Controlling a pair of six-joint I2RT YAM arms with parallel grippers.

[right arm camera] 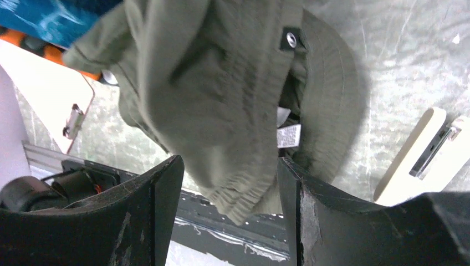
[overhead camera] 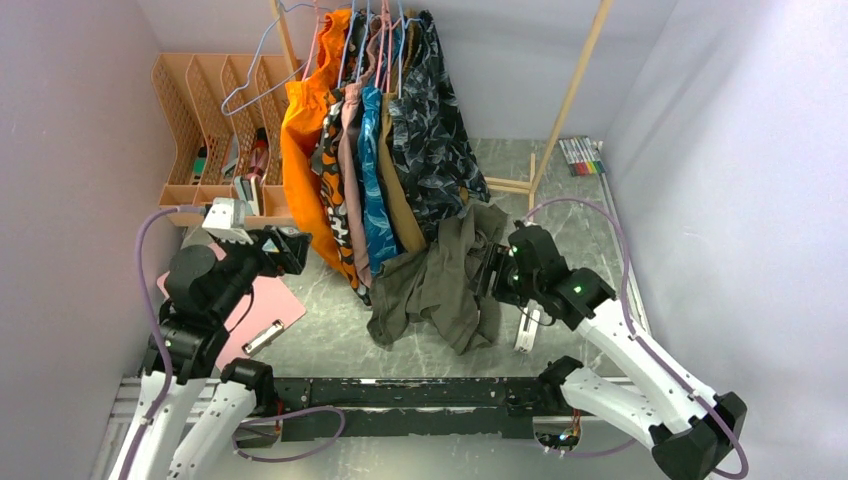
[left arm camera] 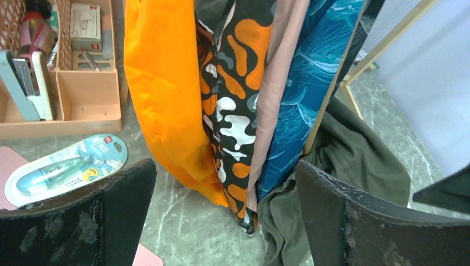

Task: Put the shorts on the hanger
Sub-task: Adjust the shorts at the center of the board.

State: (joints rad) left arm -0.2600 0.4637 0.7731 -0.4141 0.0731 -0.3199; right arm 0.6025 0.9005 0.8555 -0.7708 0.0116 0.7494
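— Where are the shorts now?

— From my screen, the shorts lie in a crumpled bundle on the table, in front of the row of clothes on the wooden rack.

— And the right gripper?

— The right gripper is just beside the shorts, on their right side. Its fingers stand apart. In the wrist view a hem of the olive fabric lies loosely between them, with the ribbed waistband and a small white label just behind. The fabric touches one finger, but I see no pinch.

— The left one?

— The left gripper is spread wide and holds nothing. It points at the orange garment and is near it, not touching.

— The hanger?

— The hanger, the thin light-blue one, hangs bare at the left end of the rack, above the orange organiser. It is well apart from the shorts.
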